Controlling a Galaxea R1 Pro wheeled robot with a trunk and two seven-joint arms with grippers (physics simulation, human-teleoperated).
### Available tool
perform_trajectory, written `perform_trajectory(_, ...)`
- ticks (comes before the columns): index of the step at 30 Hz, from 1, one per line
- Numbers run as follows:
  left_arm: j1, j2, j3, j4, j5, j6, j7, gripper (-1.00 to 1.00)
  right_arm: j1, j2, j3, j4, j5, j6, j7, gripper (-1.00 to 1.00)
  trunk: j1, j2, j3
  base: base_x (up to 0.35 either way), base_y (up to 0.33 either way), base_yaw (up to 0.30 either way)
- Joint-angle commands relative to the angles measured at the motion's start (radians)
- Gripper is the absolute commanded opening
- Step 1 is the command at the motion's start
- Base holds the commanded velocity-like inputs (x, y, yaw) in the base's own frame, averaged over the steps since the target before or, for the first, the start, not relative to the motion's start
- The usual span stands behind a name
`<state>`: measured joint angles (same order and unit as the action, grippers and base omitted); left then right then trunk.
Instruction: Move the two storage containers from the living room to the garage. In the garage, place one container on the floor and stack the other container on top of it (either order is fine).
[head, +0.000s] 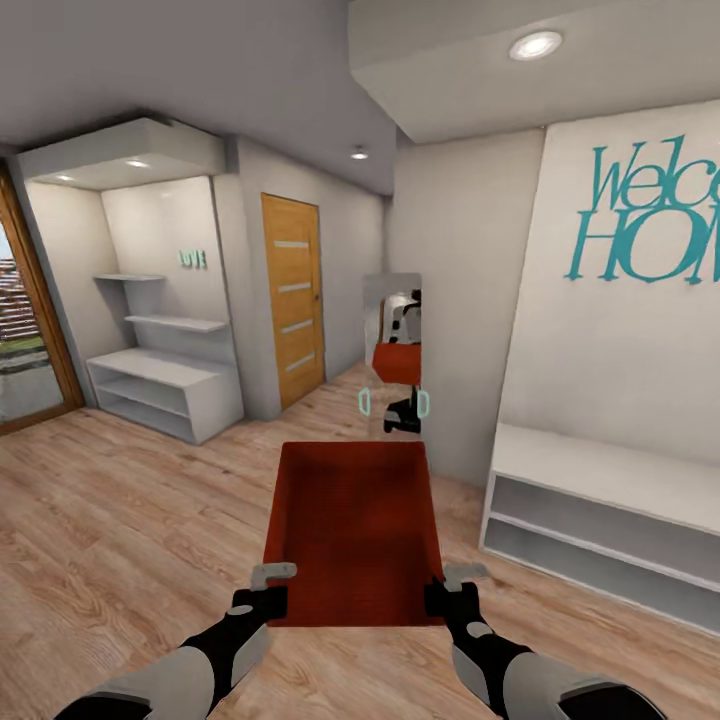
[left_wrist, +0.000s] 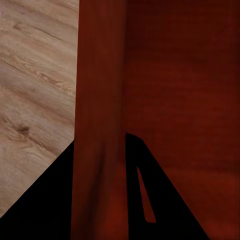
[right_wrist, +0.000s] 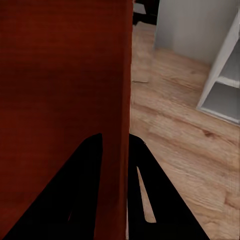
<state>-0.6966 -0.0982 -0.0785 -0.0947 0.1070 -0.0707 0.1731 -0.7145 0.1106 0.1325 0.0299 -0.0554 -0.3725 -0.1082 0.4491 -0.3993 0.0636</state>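
Between your arms the bin (head: 352, 530) rides, left pincer (head: 262, 594) and right pincer (head: 450, 592) each clamping a wall. Turn sharply near the right shelf (head: 600, 520) and it could slip.

Wood plank floor (head: 120, 520), white shelves (head: 165, 385), wooden door (head: 293, 297), teal wall lettering (head: 650, 215)

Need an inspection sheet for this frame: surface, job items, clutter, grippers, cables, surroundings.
Surface: light wood plank floor, bare where visible.
Job's things: one orange-red container carried in front of the robot, open side up, nothing seen inside; second one not seen.
Clutter: nothing seen.
Grippers: left gripper shut on the container's near left wall; right gripper shut on its near right wall.
Cables: nothing seen.
Surroundings: mirror ahead reflecting robot and container; wooden door; white shelves; white bench under teal wall lettering.
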Motion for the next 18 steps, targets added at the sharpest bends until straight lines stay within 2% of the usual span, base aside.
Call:
perform_trajectory(1, -0.001, 0.0, 0.057, 0.003, 0.01, -0.004, 0.014, -1.0, -0.001, 0.0, 0.036, 0.002, -0.033, -0.009, -0.006, -1.0, 0.001, -0.001, 0.0, 0.322, 0.0, 0.3)
perform_trajectory(14, -0.001, 0.0, 0.057, 0.003, 0.01, -0.004, 0.014, -1.0, -0.001, 0.0, 0.036, 0.002, -0.033, -0.009, -0.007, -1.0, 0.001, -0.001, 0.001, 0.322, 0.0, 0.3)
perform_trajectory(18, -0.001, 0.0, 0.057, 0.003, 0.01, -0.004, 0.014, -1.0, -0.001, 0.0, 0.036, 0.002, -0.032, -0.009, -0.006, -1.0, 0.001, -0.001, 0.001, 0.322, 0.0, 0.077)
